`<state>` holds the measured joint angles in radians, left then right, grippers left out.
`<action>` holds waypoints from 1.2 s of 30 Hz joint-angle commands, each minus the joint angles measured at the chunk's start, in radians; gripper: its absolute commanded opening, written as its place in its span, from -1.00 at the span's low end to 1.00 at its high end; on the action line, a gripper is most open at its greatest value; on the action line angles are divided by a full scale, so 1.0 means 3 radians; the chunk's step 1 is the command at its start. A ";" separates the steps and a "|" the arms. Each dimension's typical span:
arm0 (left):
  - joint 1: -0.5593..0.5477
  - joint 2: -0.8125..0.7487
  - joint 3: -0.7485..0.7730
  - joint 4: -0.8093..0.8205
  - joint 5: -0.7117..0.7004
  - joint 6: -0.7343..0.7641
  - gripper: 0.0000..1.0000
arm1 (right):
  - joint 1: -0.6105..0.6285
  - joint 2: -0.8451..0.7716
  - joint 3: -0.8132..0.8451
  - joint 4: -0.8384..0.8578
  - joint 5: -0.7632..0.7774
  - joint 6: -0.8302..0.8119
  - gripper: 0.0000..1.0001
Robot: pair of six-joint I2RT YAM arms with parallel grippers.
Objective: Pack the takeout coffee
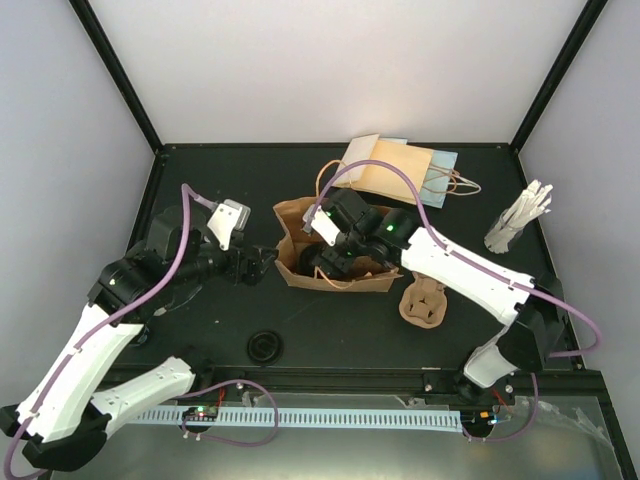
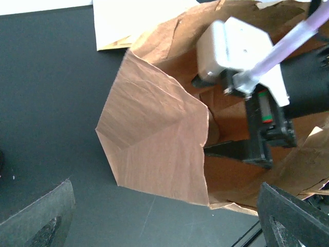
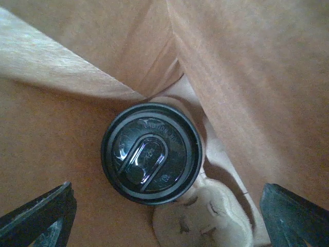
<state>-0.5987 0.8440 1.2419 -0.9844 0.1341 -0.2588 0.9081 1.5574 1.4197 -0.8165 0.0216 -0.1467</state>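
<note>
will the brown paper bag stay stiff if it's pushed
Probably floppy: the brown paper bag is creased, its walls sagging inward, so it would likely buckle. The lidded cup inside may weigh it down, so it might crumple rather than slide.

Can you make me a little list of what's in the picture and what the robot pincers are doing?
coffee cup: lidded, down inside the paper bag
right pincer: open, in the bag above the cup
left pincer: open, at the bag's mouth
on the table: loose lid, pulp carrier
</note>
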 commanded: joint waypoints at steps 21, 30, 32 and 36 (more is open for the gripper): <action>0.0020 0.0184 -0.0147 0.0337 0.0308 -0.0271 0.97 | -0.0010 -0.0792 0.0038 0.0162 0.0565 0.0179 1.00; 0.0015 0.0301 -0.0154 0.0444 0.0482 -0.0393 0.97 | -0.0005 -0.0933 -0.0146 0.0385 0.0692 0.0127 1.00; 0.0008 0.0352 -0.0128 0.0454 0.0482 -0.0422 0.95 | -0.0008 -0.1011 -0.0156 0.0427 0.0718 0.0108 1.00; 0.0009 0.0488 0.0064 0.0312 0.0204 -0.0451 0.91 | -0.0005 -0.1152 -0.0156 0.0472 0.0844 0.0093 1.00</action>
<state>-0.5987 0.9596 1.1854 -0.8833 0.2459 -0.3710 0.9081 1.2743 1.3735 -0.7284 0.2157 -0.1085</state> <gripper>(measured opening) 0.961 0.999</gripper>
